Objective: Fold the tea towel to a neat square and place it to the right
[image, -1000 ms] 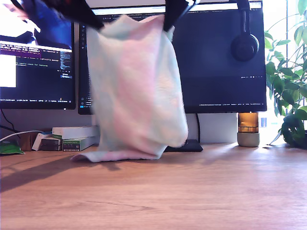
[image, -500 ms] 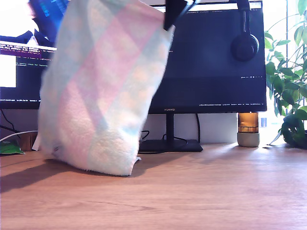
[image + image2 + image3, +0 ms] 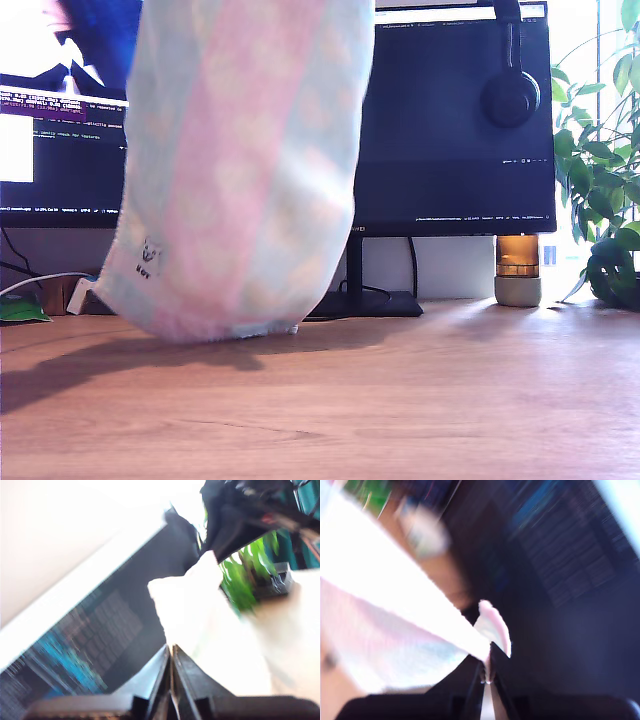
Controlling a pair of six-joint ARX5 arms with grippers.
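tea towel [image 3: 240, 170] hangs mid-air at the exterior view's centre-left, hem just above the counter [image 3: 420, 400] | soft, light, floppy: best held at top corners | my first gripper [image 3: 171, 655] and my second gripper [image 3: 486, 660] each pinch cloth | only the wrist views show the grippers; exterior shows drape, monitor [image 3: 460, 130] behind

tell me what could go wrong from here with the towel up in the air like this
Each gripper, my first gripper and my second gripper, pinches only a small bit of the tea towel, so a corner might slip out. The towel hangs right in front of the monitor and could brush it. Its bottom edge hangs uneven, so it may land creased on the desk.
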